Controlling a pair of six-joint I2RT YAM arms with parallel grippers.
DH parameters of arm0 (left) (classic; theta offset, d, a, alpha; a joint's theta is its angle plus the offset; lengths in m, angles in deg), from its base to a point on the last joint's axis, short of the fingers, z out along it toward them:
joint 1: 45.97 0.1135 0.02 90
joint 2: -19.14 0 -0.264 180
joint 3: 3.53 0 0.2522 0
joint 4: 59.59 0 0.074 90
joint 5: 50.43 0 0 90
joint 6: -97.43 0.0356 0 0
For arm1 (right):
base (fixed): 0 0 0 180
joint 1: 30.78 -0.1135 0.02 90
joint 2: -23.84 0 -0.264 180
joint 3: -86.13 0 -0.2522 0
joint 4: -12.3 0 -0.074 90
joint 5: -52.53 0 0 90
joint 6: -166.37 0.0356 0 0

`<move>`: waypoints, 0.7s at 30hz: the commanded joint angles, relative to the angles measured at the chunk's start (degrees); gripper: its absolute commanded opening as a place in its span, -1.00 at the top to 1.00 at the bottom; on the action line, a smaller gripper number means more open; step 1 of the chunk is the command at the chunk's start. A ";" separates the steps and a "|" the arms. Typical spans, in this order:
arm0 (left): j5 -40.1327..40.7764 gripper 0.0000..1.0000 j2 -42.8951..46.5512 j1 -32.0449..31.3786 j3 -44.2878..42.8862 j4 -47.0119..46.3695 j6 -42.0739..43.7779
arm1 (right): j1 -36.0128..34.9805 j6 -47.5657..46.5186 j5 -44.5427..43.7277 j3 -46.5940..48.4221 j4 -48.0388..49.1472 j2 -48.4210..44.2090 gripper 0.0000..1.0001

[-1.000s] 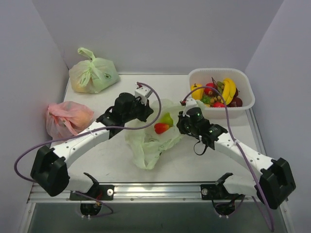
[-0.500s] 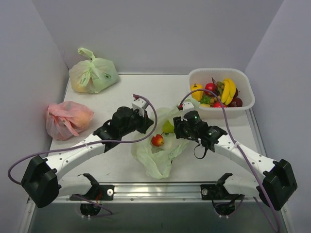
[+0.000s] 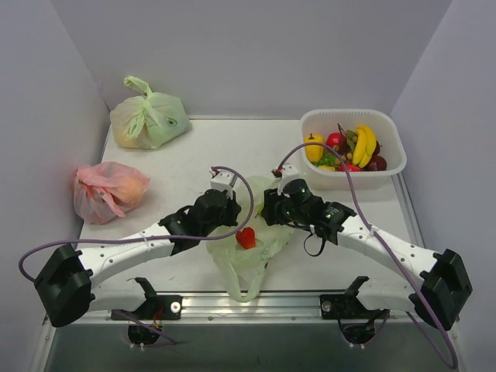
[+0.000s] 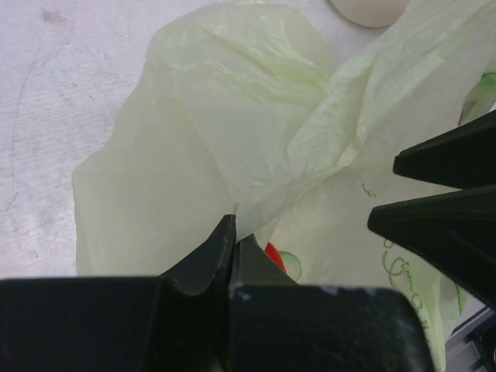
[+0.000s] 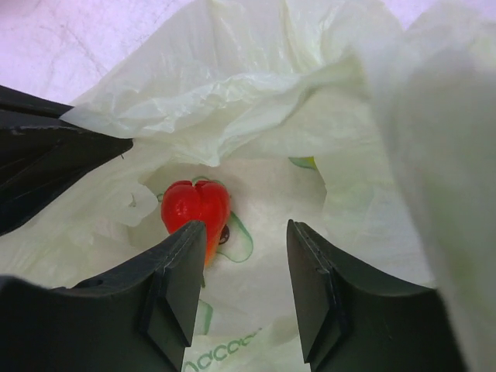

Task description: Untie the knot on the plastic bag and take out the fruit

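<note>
From overhead, the thin, translucent pale-green plastic bag (image 3: 242, 271) lies slumped on the table near the front edge, between the two wrists. Its mouth is spread wide, and a small glossy red fruit (image 3: 246, 237) sits in the hollow. The left arm (image 3: 132, 248) reaches in from the left and the right arm (image 3: 380, 240) from the right, both elbows high above the table and both wrists angled down over the bag. The white plastic basket (image 3: 372, 178) of toy fruit stands well behind the right wrist. In the left wrist view, the left gripper (image 4: 235, 242) is pinched tight on a fold of the bag's film. A sliver of red shows just past the tips, and the other arm's black fingers cross the right edge. I judge this pinch should hold the rim up and back so the mouth stays wide. In the right wrist view, the right gripper (image 5: 244, 275) is spread apart, its fingers pointing into the opening. The red fruit lies just beyond the left-hand finger, off the centre line. I would shift slightly towards the fruit before descending and straddle it cleanly. I would close only on the fruit, since loose film hangs close and could get caught.
</note>
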 commanded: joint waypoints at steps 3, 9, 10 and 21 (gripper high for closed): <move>12.35 1.00 3.92 -1.50 0.20 4.49 -5.74 | -0.19 4.14 9.99 0.70 1.70 7.71 0.07; 18.06 1.00 5.59 -1.49 0.29 8.37 -7.15 | 1.56 3.53 11.42 0.79 -2.16 13.34 -0.21; 18.42 1.00 5.59 -1.41 0.29 8.37 -7.06 | 3.92 3.79 11.32 0.35 -2.77 14.22 -0.22; 17.19 1.00 2.78 -1.32 -2.44 9.51 -4.95 | 6.85 -0.95 12.46 4.99 -4.44 9.24 -0.26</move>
